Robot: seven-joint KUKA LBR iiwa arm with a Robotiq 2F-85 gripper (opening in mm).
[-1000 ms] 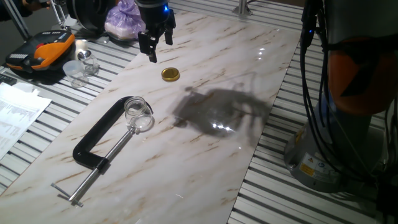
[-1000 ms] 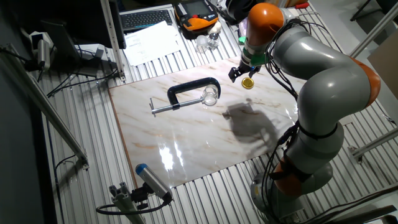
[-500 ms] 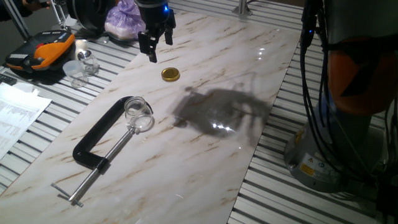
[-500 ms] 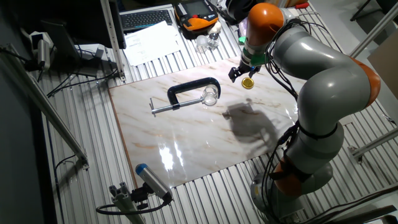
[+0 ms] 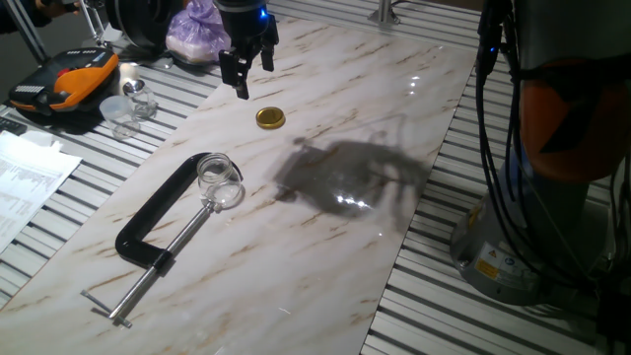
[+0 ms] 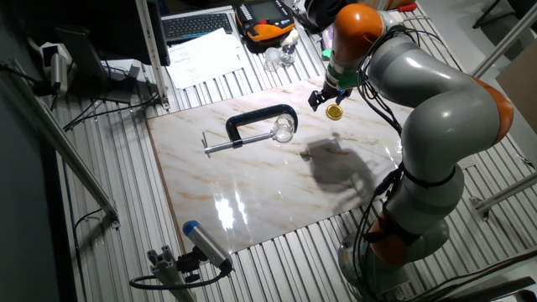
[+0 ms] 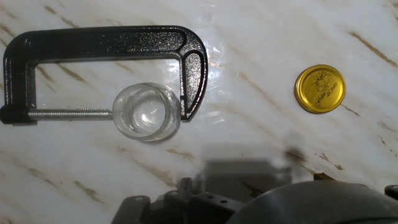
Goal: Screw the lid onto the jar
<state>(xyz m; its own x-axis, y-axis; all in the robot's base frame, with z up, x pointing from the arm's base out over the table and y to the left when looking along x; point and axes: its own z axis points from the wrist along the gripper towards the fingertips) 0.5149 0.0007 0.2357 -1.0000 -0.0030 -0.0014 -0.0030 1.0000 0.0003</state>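
Hovering gripper (image 5: 250,79), jaws apart, above lid (image 7: 319,89) with unreadable embossing.

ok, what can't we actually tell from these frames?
- How firmly the C-clamp grips the jar: contact sits behind glass glare.
- The print on the lid: too small.
- The jar's threads: not resolved in any view.

Jar (image 7: 147,112) sits in clamp (image 7: 106,53) jaws on table (image 5: 325,247); lid (image 7: 319,88) lies apart, right of clamp.
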